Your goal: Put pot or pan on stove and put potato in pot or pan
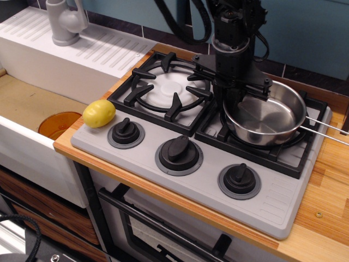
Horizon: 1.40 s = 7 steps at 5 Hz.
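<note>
Wooden worktop (327, 180) | saucepan (265, 114) on stove (207, 164) right grate: done | potato (98, 113) outside: pending | hand (240, 90) at rim, grip unclear

so that's one potato (98, 113), one pan (267, 114), two burner grates (163, 87), three knobs (179, 150), one orange disc (59, 124), one faucet (65, 21).

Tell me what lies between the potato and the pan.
In the only view, the left burner grate and the left knob lie between the potato and the pan.
</note>
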### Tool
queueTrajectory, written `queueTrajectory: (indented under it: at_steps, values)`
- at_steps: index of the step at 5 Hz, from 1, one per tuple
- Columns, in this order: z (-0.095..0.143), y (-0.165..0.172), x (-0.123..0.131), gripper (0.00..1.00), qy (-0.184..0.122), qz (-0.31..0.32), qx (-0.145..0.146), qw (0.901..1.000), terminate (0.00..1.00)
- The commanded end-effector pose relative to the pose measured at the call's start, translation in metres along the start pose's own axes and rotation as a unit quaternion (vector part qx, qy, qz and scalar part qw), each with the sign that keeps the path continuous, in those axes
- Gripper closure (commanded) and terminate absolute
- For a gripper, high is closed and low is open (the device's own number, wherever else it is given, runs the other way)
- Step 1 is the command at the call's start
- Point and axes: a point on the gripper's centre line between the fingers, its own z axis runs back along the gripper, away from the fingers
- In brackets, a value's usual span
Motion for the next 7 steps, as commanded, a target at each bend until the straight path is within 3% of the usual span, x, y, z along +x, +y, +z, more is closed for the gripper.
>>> queueTrajectory:
  at_steps: [1, 4, 7]
  values:
    - [0.060, 0.003, 0.019, 1.00, 0.002, -0.019, 0.021, 0.9996, 0.00]
    - [0.113, 0.055, 0.048, 1.00, 0.041, -0.074, 0.037, 0.9957, 0.00]
    - [0.093, 0.129, 0.067, 1.00, 0.014, -0.134, 0.024, 0.9905, 0.00]
